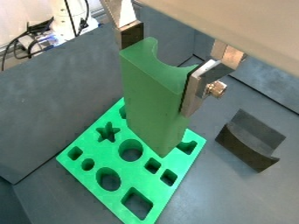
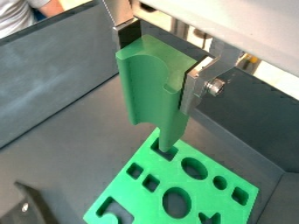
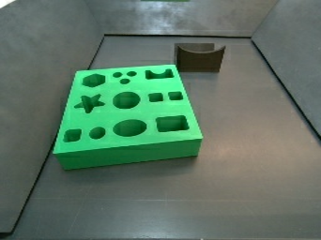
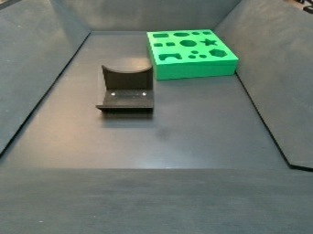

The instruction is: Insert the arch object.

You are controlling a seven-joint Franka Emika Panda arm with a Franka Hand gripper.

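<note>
My gripper [image 1: 166, 68] is shut on the arch object [image 1: 152, 101], a tall bright-green block with a curved notch at its upper end. It also shows in a wrist view [image 2: 155, 96], gripper [image 2: 160, 66] around it. The block hangs upright above the green holed board [image 1: 91, 145], its lower end over the board's edge [image 2: 140, 168]. In both side views the board [image 3: 107, 127] [image 4: 226, 59] lies on the floor, and the gripper is not in view there; only the arch object's lower end just shows at the top edge of one.
A dark brown block with a curved notch stands on the floor apart from the board [image 3: 200, 56] [image 4: 124, 88] [image 1: 253, 138]. Dark walls ring the floor. Cables lie outside the wall [image 1: 35, 39].
</note>
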